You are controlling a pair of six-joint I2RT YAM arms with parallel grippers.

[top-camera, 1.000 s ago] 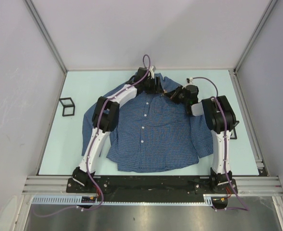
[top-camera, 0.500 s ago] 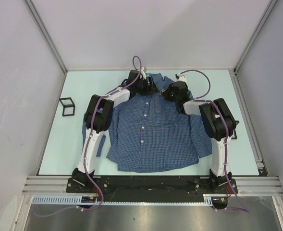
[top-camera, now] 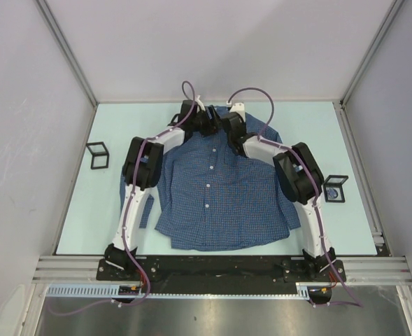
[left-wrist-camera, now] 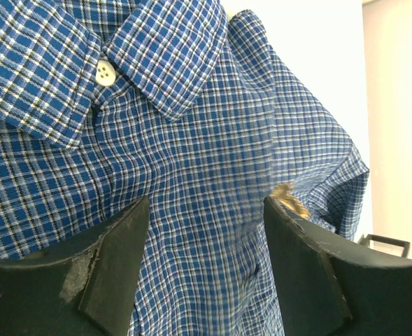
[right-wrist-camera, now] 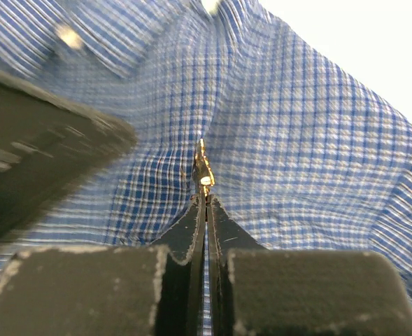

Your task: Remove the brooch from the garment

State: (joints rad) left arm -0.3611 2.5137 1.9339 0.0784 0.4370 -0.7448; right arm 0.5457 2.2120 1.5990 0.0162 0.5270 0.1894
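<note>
Below the collar [left-wrist-camera: 171, 59], right claw [right-wrist-camera: 206, 201] pinches the brooch [right-wrist-camera: 203, 168] on the garment [right-wrist-camera: 317, 140]

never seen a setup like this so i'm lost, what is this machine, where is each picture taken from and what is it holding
It is a pair of robot arms bolted at the near edge of a pale table. The wide picture comes from a fixed camera above and behind them, so their bases sit at the bottom. The other two come from cameras on the wrists, each looking along its own two fingers. A blue checked shirt lies flat on the table, with a black wire frame to one side and a second to the other. The left gripper is open, its fingers spread over the cloth below the collar. The right gripper is shut on the edge of a small gold brooch on the shirt.
</note>
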